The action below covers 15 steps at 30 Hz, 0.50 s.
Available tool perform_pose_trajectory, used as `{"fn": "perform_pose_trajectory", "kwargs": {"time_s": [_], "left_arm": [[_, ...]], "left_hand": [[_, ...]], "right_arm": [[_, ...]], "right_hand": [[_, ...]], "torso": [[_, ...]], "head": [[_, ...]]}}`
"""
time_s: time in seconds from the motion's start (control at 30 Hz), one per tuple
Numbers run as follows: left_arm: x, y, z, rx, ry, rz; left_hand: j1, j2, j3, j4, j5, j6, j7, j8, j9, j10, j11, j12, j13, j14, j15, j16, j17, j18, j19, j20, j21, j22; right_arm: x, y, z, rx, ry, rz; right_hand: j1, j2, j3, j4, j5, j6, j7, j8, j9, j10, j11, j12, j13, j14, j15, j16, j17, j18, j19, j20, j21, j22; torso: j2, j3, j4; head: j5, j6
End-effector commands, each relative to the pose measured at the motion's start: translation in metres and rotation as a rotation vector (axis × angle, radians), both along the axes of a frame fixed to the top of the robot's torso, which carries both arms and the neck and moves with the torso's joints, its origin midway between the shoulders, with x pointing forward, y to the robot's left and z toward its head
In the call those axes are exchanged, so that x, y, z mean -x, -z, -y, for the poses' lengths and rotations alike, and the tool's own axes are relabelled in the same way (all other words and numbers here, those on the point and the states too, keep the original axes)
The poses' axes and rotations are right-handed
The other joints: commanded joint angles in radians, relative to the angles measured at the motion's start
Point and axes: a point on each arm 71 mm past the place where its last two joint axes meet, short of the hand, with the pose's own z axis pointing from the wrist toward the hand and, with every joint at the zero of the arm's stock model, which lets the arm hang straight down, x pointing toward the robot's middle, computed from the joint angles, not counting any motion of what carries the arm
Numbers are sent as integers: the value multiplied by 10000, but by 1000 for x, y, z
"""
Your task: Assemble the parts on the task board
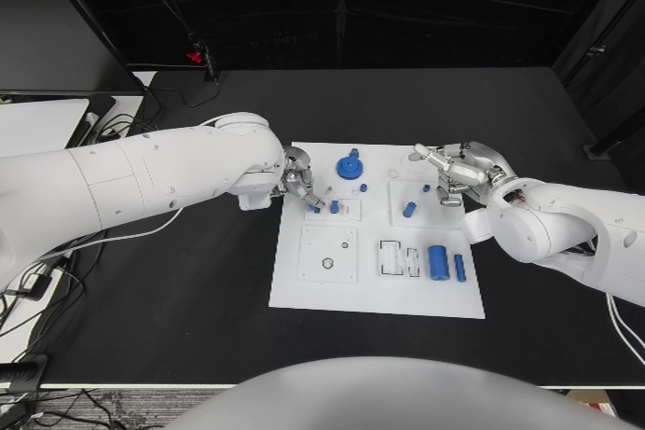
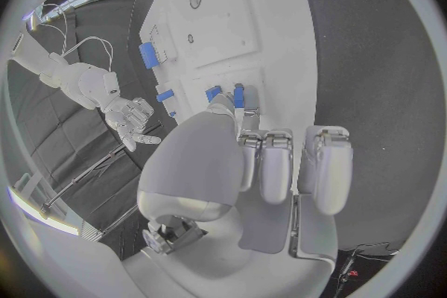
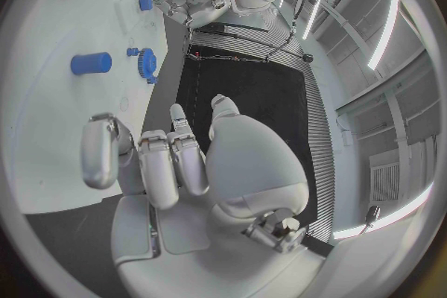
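Both hands over the task board (image 1: 377, 290), far half.
The left hand (image 1: 298, 180) pinches 1 small blue part (image 1: 316, 208) at the board's left edge. The right hand (image 1: 461, 172) hovers empty, fingers spread, above the far right corner. A blue gear (image 1: 350, 167) stands between them; 2 blue cylinders (image 1: 438, 262) lie near right.

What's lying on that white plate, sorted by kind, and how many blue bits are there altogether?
Blue gear: 1
Large blue cylinder: 1
Slim blue bar: 1
Small blue pieces: 6 that I can make out; some are tiny
Total: 9 blue parts on the task board
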Motion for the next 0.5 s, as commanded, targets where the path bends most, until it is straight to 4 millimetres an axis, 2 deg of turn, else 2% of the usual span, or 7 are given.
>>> {"fn": "perform_pose_trajectory", "kwargs": {"time_s": [0.03, 0.1, 0.2, 0.33, 0.5], "left_arm": [[4, 8, -1, -359, 150, -281], [5, 9, -1, -375, 172, -309], [5, 9, -1, -400, 173, -329], [6, 10, -1, -467, 181, -388], [6, 10, -2, -578, 184, -476]], "left_hand": [[778, 803, 459, -351, -39, 4, -68, 32, 0, 1114, -76, -54, 2609, 1049, -36, 8, 2634, -64, 1043, 6, 32, 2634], [611, 735, 474, -339, -79, -79, -40, 21, 13, 1114, -42, -54, 2609, 1049, -12, 8, 2634, -64, 1043, 10, 32, 2634], [-17, 637, 354, -335, -123, -365, 31, -25, 21, 1114, 21, -54, 2609, 1049, 50, 8, 2634, -64, 1043, 33, 32, 2634], [-1012, 601, 9, -323, -265, -604, 79, -8, 6, 1114, 62, -54, 2609, 1049, 107, 8, 2634, -64, 1043, 82, 32, 2634], [-1775, 551, -328, -312, -448, -733, 115, 40, -24, 1114, 103, -54, 2609, 1049, 142, 8, 2634, -64, 1043, 120, 32, 2634]], "right_arm": [[0, -1, -1, -55, -107, 86], [0, -1, -1, -55, -107, 86], [0, -1, -1, -53, -103, 87], [0, -1, -1, -52, -101, 86], [0, -1, -1, -50, -98, 82]], "right_hand": [[36, 17, -77, 4, 40, -62, 158, 28, 17, 1041, 92, 25, 2632, 1039, 38, 25, 2633, 105, -76, -6, -25, 1772], [36, 17, -77, 4, 40, -62, 158, 28, 17, 1041, 92, 25, 2632, 1039, 38, 25, 2633, 105, -76, -6, -25, 1772], [36, 17, -77, 4, 40, -62, 158, 28, 17, 1041, 92, 25, 2632, 1039, 38, 25, 2633, 105, -76, -6, -25, 1772], [36, 17, -77, 4, 40, -62, 158, 28, 17, 1041, 92, 25, 2632, 1039, 38, 25, 2633, 105, -76, -6, -25, 1772], [36, 17, -77, 4, 40, -62, 158, 28, 17, 1041, 92, 25, 2632, 1039, 38, 25, 2633, 105, -76, -6, -25, 1772]], "torso": [[-3, 0, 7], [-6, 2, 2], [-5, 1, 5], [-4, -1, 6], [-2, 4, 8]], "head": [[8, -2], [1, -2], [-3, -2], [-3, -2], [0, -2]]}}
